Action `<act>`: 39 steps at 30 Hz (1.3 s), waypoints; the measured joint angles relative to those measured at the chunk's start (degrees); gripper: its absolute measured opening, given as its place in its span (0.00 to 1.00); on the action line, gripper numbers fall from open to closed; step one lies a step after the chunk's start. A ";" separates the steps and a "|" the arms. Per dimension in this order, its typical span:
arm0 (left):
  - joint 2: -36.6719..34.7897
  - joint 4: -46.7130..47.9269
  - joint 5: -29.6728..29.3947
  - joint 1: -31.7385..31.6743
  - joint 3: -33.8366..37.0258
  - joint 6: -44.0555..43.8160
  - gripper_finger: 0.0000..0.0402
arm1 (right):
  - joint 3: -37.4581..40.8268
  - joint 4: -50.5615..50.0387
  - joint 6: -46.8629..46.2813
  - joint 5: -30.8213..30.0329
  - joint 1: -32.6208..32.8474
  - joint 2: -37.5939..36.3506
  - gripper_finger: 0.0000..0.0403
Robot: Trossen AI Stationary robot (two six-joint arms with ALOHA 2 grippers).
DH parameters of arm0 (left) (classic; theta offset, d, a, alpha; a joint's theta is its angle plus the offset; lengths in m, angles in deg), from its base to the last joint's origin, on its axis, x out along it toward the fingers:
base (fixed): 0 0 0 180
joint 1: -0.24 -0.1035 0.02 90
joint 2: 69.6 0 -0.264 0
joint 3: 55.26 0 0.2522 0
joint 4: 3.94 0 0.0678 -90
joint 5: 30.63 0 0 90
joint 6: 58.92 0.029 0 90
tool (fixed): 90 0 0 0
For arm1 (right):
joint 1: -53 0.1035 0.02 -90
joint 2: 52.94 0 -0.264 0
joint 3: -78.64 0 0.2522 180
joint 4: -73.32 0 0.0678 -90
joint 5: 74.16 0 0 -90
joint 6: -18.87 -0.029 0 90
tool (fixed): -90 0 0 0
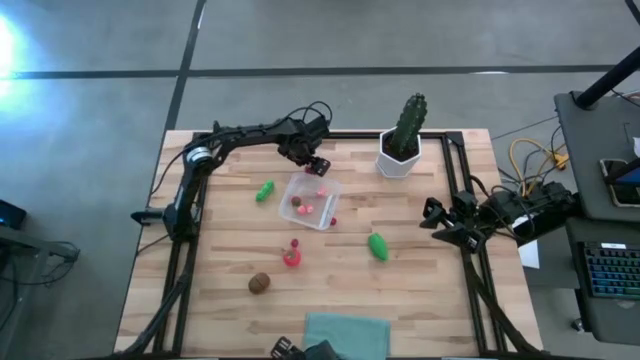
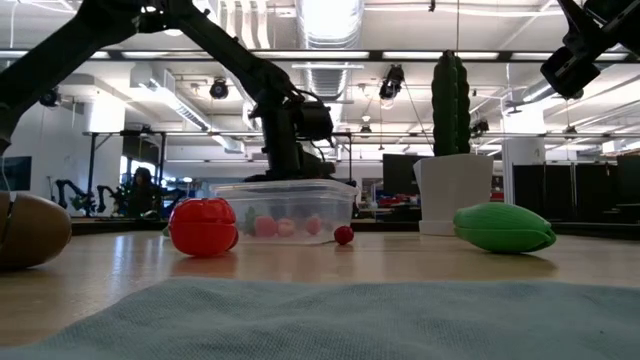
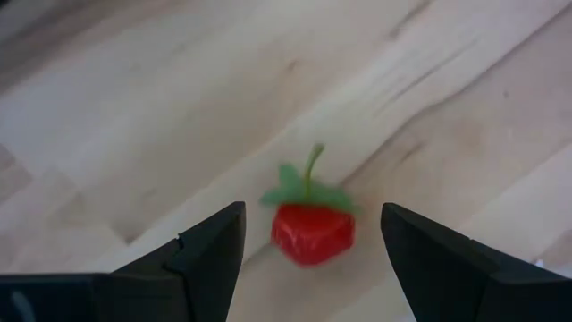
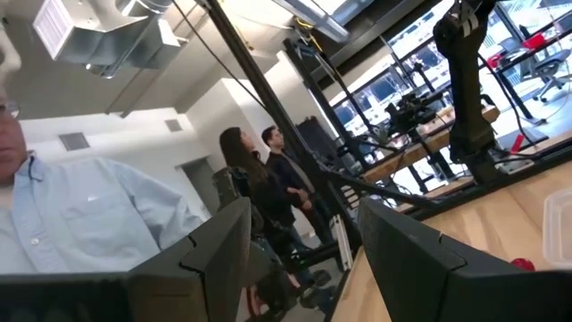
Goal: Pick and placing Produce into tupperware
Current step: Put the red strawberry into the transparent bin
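The clear tupperware (image 1: 311,200) (image 2: 285,205) sits mid-table with a few small red and pink pieces inside. My left gripper (image 1: 318,165) (image 3: 313,215) hovers open just beyond its far rim, its fingers on either side of a small red strawberry (image 3: 311,234) with a green stem that lies on the wood, not touching it. Two green oblong pieces (image 1: 265,191) (image 1: 378,246), a red piece (image 1: 291,257), a tiny red one (image 1: 333,221) and the brown kiwi (image 1: 260,283) lie on the table. My right gripper (image 1: 440,225) (image 4: 304,224) waits open at the right edge.
A tall cactus in a white pot (image 1: 403,140) stands at the far edge, right of my left gripper. A teal cloth (image 1: 345,330) lies at the near edge. People show in the room beyond the table in the right wrist view.
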 joint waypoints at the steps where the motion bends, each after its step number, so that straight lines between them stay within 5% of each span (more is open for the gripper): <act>1: 0.00 -0.71 -0.12 -0.01 0.03 -0.01 0.61 | 0.02 -0.02 0.01 0.00 0.00 0.00 0.50; 18: 1.81 -0.72 0.54 -0.04 0.80 0.28 0.60 | 0.02 -0.17 0.17 -0.20 0.00 -0.02 0.50; 31: 1.84 -1.16 0.66 0.00 0.62 1.42 0.30 | 0.02 -0.35 0.17 -0.20 0.00 0.00 0.50; 39: 1.42 -0.48 0.70 -0.02 0.05 1.63 0.36 | 0.02 -0.35 0.14 -0.20 0.00 0.00 0.50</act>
